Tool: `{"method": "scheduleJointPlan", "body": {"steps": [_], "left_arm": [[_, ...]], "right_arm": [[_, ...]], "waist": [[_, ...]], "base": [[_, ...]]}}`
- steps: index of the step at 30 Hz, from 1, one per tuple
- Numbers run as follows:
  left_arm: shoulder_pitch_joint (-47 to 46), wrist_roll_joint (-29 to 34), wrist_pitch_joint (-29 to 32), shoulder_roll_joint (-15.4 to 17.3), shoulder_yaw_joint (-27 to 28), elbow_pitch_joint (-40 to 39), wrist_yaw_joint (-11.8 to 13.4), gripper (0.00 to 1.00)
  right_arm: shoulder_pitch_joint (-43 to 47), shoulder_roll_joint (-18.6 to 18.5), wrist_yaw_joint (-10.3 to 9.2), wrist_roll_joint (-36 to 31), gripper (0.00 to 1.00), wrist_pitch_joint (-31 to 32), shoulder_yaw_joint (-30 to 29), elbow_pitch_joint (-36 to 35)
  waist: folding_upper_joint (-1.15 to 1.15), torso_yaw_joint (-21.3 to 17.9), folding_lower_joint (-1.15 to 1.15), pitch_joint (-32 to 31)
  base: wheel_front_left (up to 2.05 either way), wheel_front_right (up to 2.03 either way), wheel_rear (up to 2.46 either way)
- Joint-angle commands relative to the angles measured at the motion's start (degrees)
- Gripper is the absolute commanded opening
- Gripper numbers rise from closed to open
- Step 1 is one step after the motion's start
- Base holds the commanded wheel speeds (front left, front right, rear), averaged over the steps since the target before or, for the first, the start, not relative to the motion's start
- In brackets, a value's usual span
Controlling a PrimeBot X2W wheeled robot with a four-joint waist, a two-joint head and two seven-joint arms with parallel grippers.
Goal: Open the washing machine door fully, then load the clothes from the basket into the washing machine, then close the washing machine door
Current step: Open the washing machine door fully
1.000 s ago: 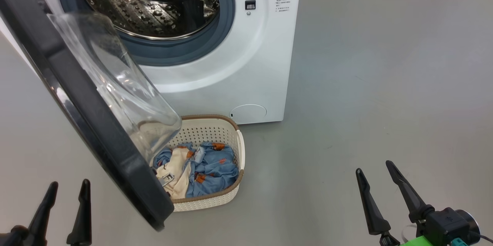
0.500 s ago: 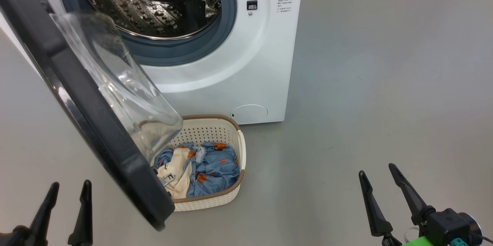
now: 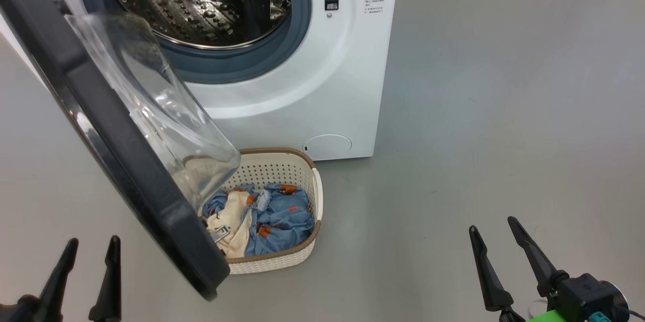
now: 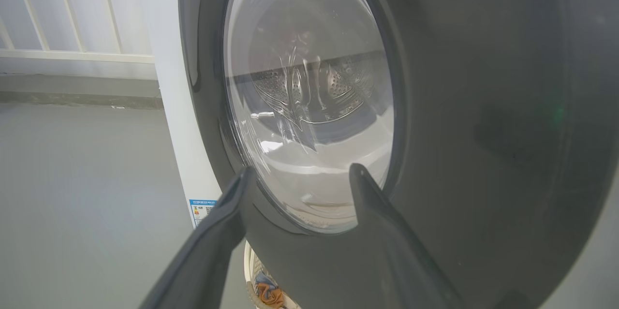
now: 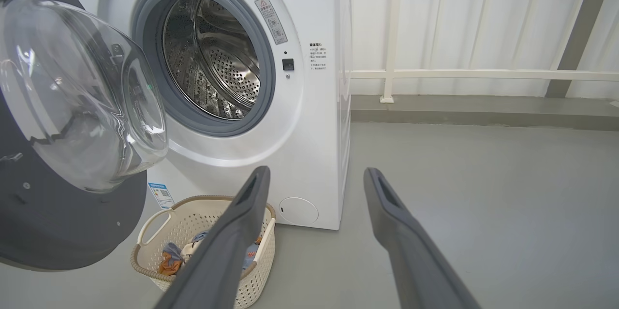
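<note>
The washing machine door (image 3: 186, 251) stands open, partly hiding the basket (image 3: 282, 259); the basket sits on the floor just before the washing machine (image 3: 302, 95), the clothes (image 3: 282, 216) inside; left end effector (image 3: 93, 240) and right end effector (image 3: 492, 224) are spread, empty.

White washing machine (image 3: 312, 100), glossy black-rimmed door (image 3: 161, 216), grey gasket (image 3: 237, 67), cream perforated basket (image 3: 272, 171) with brown woven-look rim, blue clothes (image 3: 287, 216) with small orange prints, grey floor (image 3: 504, 110)
</note>
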Motion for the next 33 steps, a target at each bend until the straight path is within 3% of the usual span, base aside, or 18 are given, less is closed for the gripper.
{"method": "scheduleJointPlan", "body": {"steps": [1,2,6,10,15,18,23,27,28,31,33], "left_arm": [[-2.3,0.5,-0.4,1.7,2.1,-1.3,-0.1,0.45],[-2.4,0.4,-0.4,1.7,2.2,-1.4,-0.1,0.0],[-4.1,-0.3,-0.4,0.7,5.6,-5.1,-0.1,0.0],[-7.0,-0.3,-0.4,-0.3,10.9,-14.1,-0.1,0.0],[-10.0,0.0,-0.4,0.8,10.9,-25.2,-0.1,0.0],[-11.3,-0.5,-0.4,1.6,7.9,-30.4,-0.1,0.0],[-12.2,-0.8,-0.4,3.0,-2.4,-36.7,-0.1,0.0],[-12.0,-0.6,-0.4,3.2,-8.6,-37.4,-0.1,0.0],[-11.7,0.2,-0.4,3.8,-12.9,-37.3,-0.1,0.0],[-11.4,1.6,-0.4,4.8,-18.7,-36.5,-0.1,0.0],[-11.3,2.4,-0.4,5.3,-20.5,-36.1,-0.1,0.0]], "right_arm": [[-1.0,-0.2,0.16,0.4,1.0,-0.7,1.7,-1.1],[-1.0,-0.2,0.16,0.4,1.0,-0.7,1.7,-1.1],[-1.2,-0.2,0.16,0.4,1.0,-0.7,1.7,-0.9],[-1.4,-0.2,0.16,0.6,1.0,-0.7,1.9,-0.4],[-1.7,-0.2,0.16,0.7,1.0,-0.7,2.3,0.0],[-1.8,-0.2,0.16,0.8,1.0,-0.7,2.5,0.2],[-1.7,-0.2,0.16,1.3,1.0,-0.7,3.1,0.6],[-1.8,-0.2,0.16,1.2,1.0,-0.7,3.3,0.8],[-1.8,-0.2,0.16,1.1,1.0,-0.7,3.4,0.9],[-1.6,-0.2,0.16,1.4,1.0,-0.7,3.6,1.1],[-1.6,-0.2,0.16,1.4,1.0,-0.7,4.0,1.5]], "waist": [[0.0,0.1,0.0,0.1],[0.0,0.1,0.0,0.1],[0.0,0.3,0.0,0.4],[0.0,0.4,0.0,0.7],[0.0,0.4,0.0,0.8],[0.0,0.3,0.0,0.7],[0.0,0.1,0.0,0.9],[0.0,-0.2,0.0,0.9],[0.0,-0.3,0.0,0.9],[0.0,-0.3,0.0,0.9],[0.0,-0.3,0.0,0.8]], "base": [[0.0,0.0,0.0],[0.0,0.0,0.0],[0.0,0.0,0.0],[0.0,0.0,0.0],[0.0,0.0,0.0],[0.0,0.0,0.0],[0.0,0.0,0.0],[0.0,0.0,0.0],[0.0,0.0,0.0],[0.0,0.0,0.0],[0.0,0.0,0.0]]}}
